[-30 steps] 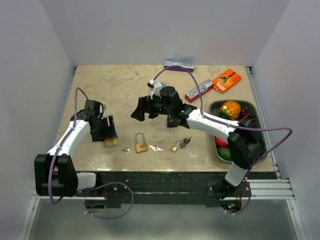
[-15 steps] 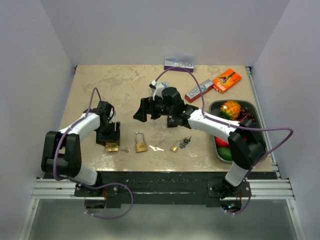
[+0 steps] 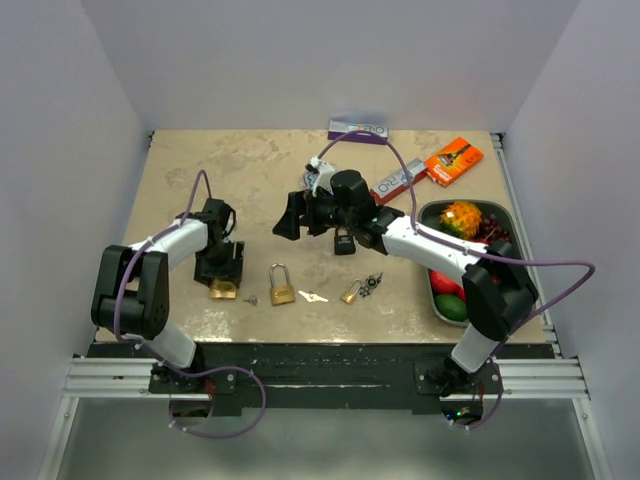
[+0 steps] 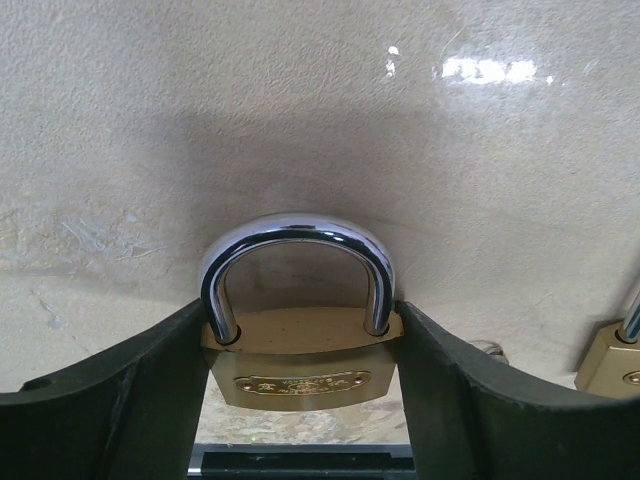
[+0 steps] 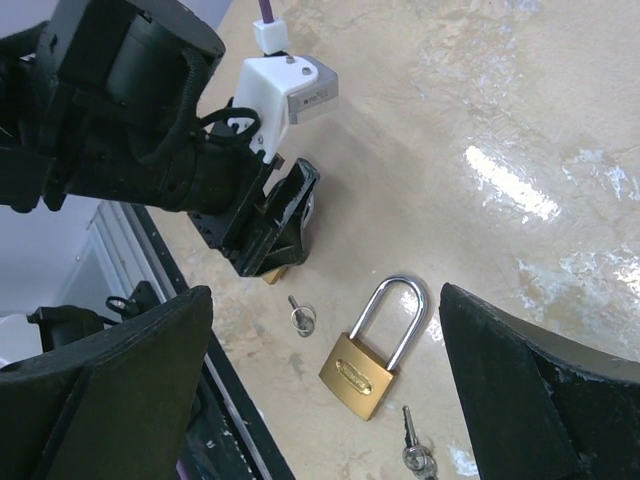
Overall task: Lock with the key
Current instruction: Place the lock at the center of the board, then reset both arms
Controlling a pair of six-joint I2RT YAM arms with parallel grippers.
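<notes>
The left gripper (image 4: 300, 345) is staying clamped on the brass padlock (image 4: 300, 380), shackle closed, while its arm is folding inward, holding the lock still on the surface (image 3: 220, 180) just beside the small key (image 3: 250, 299); the right gripper (image 5: 320, 400), jaws wide apart and empty, is drifting up and away from the near edge; so the lock is being readied, the key not yet picked up; a second padlock (image 3: 281, 288), loose keys (image 3: 312, 296), a tray (image 3: 500, 215) and boxes (image 3: 452, 160) are sitting within white walls (image 3: 90, 120).
</notes>
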